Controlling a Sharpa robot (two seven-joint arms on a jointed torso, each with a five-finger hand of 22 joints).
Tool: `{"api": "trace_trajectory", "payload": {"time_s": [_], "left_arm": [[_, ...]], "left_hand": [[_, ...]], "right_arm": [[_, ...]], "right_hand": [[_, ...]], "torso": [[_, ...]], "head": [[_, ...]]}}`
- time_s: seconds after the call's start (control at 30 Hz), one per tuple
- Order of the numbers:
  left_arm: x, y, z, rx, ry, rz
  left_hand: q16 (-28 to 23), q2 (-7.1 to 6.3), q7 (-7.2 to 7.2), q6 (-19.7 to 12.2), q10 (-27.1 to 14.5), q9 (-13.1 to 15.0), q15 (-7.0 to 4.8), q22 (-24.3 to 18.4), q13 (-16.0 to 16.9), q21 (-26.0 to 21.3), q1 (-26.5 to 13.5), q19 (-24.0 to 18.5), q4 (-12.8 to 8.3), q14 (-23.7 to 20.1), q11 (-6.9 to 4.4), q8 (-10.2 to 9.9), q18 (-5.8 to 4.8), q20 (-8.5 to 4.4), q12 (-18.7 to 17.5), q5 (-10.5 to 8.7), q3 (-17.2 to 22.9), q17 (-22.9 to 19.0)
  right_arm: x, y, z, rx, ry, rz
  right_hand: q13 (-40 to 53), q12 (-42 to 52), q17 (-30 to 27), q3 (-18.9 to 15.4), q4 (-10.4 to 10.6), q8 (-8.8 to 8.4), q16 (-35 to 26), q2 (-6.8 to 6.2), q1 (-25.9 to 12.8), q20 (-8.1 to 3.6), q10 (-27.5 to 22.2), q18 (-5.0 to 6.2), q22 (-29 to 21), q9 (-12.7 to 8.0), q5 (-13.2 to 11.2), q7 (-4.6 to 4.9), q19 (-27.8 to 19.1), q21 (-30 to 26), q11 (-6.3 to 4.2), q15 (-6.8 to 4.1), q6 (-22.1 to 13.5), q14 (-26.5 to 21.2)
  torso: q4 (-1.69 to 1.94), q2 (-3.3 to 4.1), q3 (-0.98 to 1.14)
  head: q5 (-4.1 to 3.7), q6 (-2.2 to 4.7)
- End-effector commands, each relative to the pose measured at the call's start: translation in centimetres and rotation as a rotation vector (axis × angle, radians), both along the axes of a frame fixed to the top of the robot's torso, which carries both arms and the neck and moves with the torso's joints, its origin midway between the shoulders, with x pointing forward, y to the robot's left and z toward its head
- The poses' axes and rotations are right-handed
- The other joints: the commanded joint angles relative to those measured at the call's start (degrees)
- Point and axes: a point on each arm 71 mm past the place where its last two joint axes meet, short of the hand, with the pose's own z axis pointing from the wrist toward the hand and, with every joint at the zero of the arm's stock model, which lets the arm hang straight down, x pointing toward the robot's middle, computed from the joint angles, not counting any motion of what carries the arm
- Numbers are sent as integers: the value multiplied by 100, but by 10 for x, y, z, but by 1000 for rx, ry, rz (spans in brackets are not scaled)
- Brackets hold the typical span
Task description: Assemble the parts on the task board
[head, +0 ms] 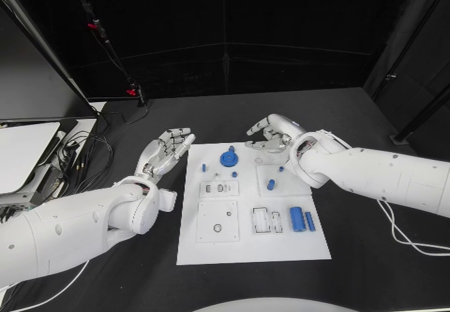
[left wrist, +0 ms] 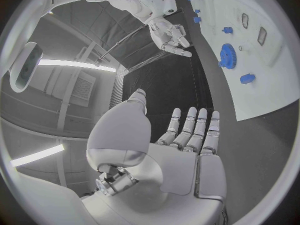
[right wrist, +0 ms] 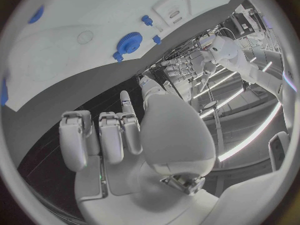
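My left hand (head: 167, 151) is released with fingers straight and my right hand (head: 270, 138) curls empty, both off the task board (head: 253, 250), flanking the gear (head: 229, 158) at twelve o'clock, ready to reach in.

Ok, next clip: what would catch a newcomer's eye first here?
The white board in the middle of the black table, dotted with blue parts: a gear near its far edge and a cylinder toward its near right. Both hands hover off the board's far corners, holding nothing: the left hand with fingers straight, the right hand with fingers curled.
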Motion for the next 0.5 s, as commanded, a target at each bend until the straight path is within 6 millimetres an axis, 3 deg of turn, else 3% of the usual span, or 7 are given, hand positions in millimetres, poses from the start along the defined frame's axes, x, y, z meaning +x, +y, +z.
{"api": "trace_trajectory", "payload": {"time_s": [0.03,0.2,0.4,0.5], "left_arm": [[-5,-2,17,-75,-238,-37],[-5,-3,17,-75,-237,-38],[-5,-3,16,-74,-236,-38],[-5,-3,15,-74,-235,-38]], "left_hand": [[22,43,948,0,-36,-9,27,10,-7,39,-1,-36,-6,-1,-16,28,95,-6,21,21,25,-6],[22,43,948,0,-36,-9,27,10,-7,39,-1,-36,-6,-1,-16,28,95,-6,21,21,25,-6],[22,43,948,0,-36,-9,27,10,-7,39,-1,-36,-6,-1,-16,28,95,-6,21,21,25,-6],[24,44,948,-2,-39,-14,27,11,-8,42,5,-37,-7,-1,-15,30,95,-6,23,25,20,-6]], "right_arm": [[-4,-12,5,164,17,52],[-9,-43,8,162,5,48],[-11,-77,9,74,-24,8],[-10,-92,7,25,-18,-19]], "right_hand": [[1509,15,1510,-65,-16,-15,14,42,0,15,607,-42,1510,8,-67,-6,607,19,14,17,-23,596],[1509,15,1510,-142,-38,3,14,89,109,12,607,-42,1510,21,-281,-28,607,19,-6,7,9,596],[1509,15,1510,-172,-56,-16,14,103,239,4,607,-42,1510,15,-437,-65,607,19,-34,-8,-30,596],[1509,15,1510,-199,-42,-35,14,87,282,-5,607,-42,1510,6,-520,-84,607,19,-52,-23,-81,596]], "torso": [[2,6,3],[-13,1,5],[-13,-8,3],[-7,6,11]], "head": [[-60,21],[-153,37],[-292,62],[-356,90]]}}
